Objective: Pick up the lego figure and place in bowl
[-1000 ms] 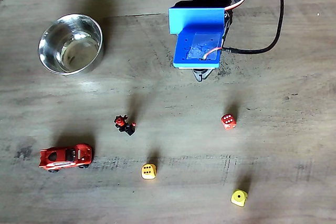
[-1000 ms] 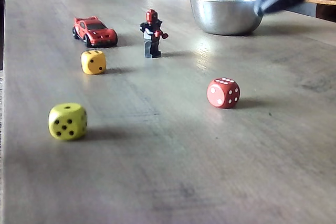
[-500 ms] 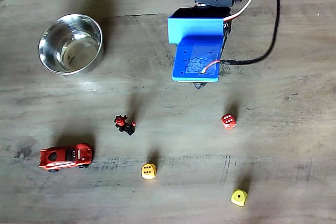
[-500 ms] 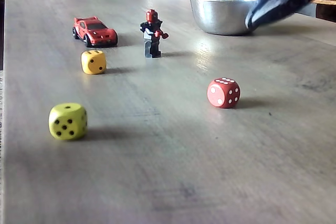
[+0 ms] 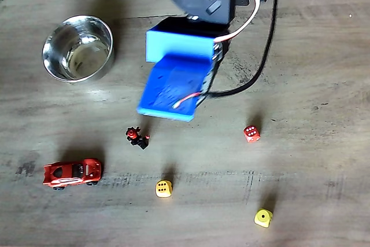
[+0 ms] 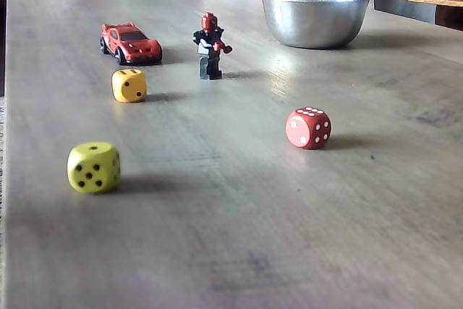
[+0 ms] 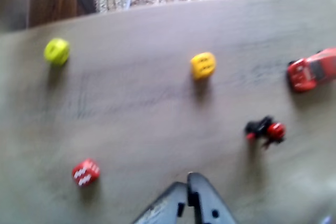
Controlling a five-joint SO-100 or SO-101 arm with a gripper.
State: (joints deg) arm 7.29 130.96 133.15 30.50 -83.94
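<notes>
The lego figure stands mid-bench, upright, well apart from the bowl near the far left corner in a fixed view. The arm leans over toward the figure; the pincer hangs above bare bench, its tips pressed together, holding nothing.

Soft daylight, motion-blurred wrist view

Black-and-red lego figure – shiny steel bowl – red white-dotted die, blue arm cover

Hidden, cropped and blurred parts

In a fixed view the gripper is covered by the blue plastic wrist mount; in the wrist view, the small red toy car is cropped by the right edge.
</notes>
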